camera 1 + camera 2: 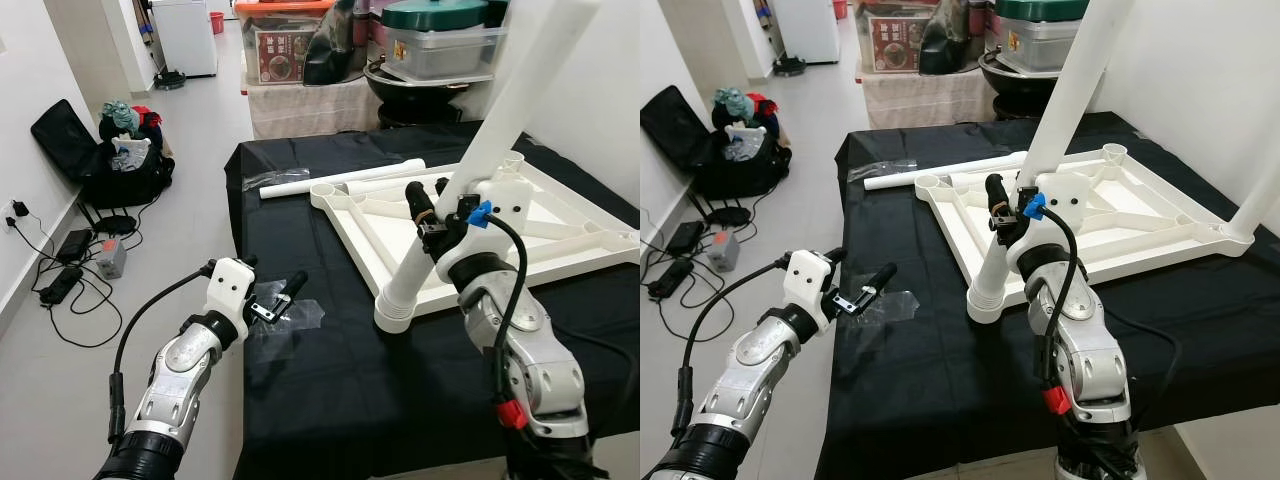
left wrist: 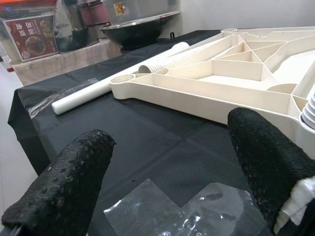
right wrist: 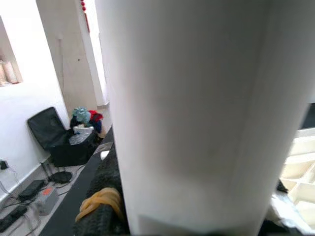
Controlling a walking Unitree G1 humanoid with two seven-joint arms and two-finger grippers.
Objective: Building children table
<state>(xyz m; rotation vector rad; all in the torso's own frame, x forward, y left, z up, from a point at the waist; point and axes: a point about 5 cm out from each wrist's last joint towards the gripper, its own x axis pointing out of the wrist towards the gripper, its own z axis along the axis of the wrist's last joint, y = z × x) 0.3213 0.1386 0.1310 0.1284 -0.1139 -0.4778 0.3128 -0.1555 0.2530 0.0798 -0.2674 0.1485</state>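
The white children's table top (image 1: 560, 230) lies upside down on a black-covered table (image 1: 330, 400). A white leg (image 1: 500, 110) stands tilted, its ribbed foot in the near corner socket (image 1: 397, 305). My right gripper (image 1: 432, 200) is shut on this leg a little above the socket; in the right wrist view the leg (image 3: 197, 113) is pressed close to the camera. My left gripper (image 1: 272, 285) hovers open over a sheet of clear plastic wrap (image 2: 197, 206), left of the table top. Another leg (image 1: 1270, 190) stands at the right corner. Loose white legs (image 2: 113, 81) lie along the table top's far edge.
On the floor to the left are a black bag with clothes (image 1: 110, 170) and cables with power bricks (image 1: 70, 265). Storage boxes and a large pot (image 1: 440, 40) stand behind the table, a white fridge (image 1: 185, 35) farther back. A white wall closes the right side.
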